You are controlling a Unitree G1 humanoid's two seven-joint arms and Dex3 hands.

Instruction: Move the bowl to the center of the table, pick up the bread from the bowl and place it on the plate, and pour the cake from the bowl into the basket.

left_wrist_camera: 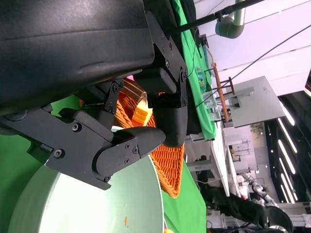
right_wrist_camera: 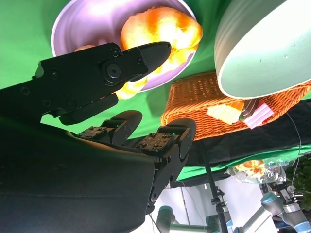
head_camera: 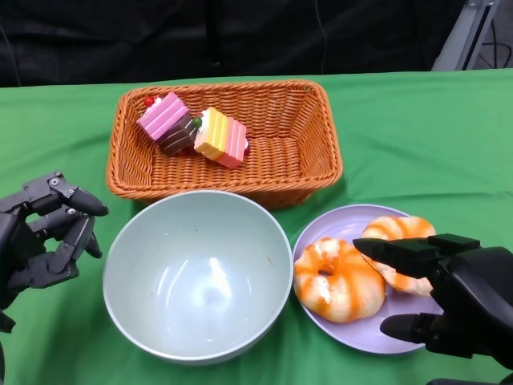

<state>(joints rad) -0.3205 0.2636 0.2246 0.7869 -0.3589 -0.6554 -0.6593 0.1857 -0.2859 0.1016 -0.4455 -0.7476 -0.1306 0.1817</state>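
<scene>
Bowl sits empty mid-table, just before the basket holding four cake pieces. Bread lies on the plate. My left hand and right hand hover, holding nothing.

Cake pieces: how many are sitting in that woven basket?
4. A pink and a brown cake piece lie at the back left of the basket, and a yellow and a pink cake piece lie touching them toward the middle. None seem hidden.
</scene>
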